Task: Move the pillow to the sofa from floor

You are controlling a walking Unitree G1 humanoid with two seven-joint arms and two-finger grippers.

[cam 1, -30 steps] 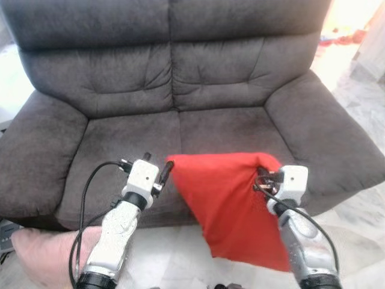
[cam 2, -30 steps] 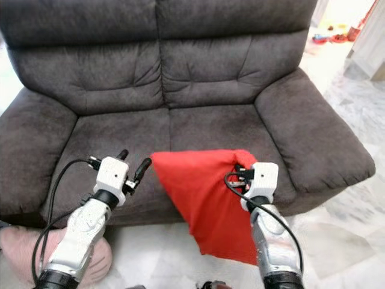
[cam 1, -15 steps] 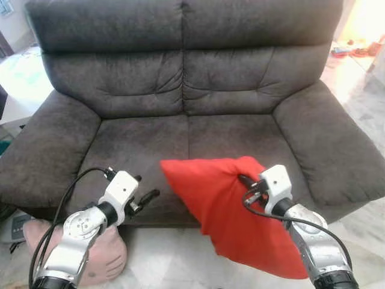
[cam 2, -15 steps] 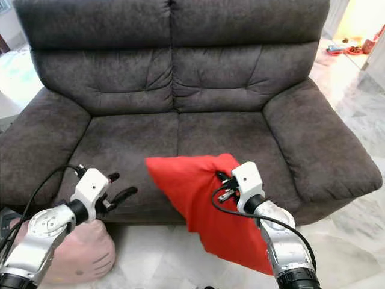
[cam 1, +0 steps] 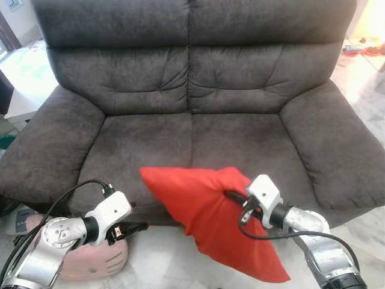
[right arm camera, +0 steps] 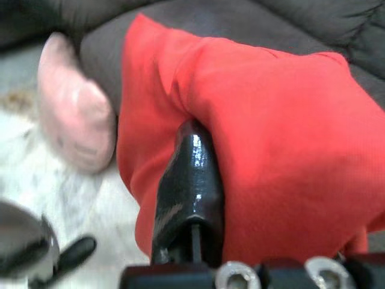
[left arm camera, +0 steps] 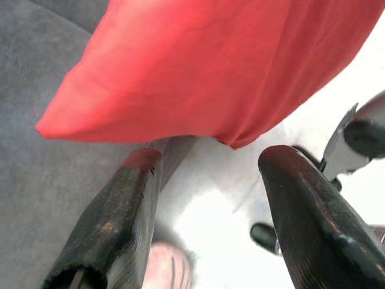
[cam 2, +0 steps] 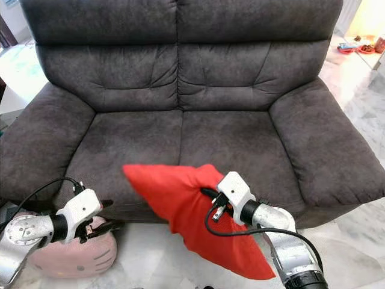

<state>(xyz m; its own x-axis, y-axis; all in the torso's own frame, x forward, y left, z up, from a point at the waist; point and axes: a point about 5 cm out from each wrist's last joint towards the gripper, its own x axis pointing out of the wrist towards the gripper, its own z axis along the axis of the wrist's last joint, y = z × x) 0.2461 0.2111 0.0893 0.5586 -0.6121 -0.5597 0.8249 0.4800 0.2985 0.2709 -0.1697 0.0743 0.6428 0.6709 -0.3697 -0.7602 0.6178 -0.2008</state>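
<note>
Halfway done: red pillow off the floor, pinched in right gripper fingers at the sofa seat's front edge. Left gripper low, fingers spread, empty. Still to lay fully on seat, then release.

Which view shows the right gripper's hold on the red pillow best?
Right wrist view: a black finger is sunk into bunched fabric of the red pillow. The eye views show the right gripper at the pillow's edge, fingers mostly buried. Left wrist view shows the pillow's underside beyond the open left gripper.
</note>
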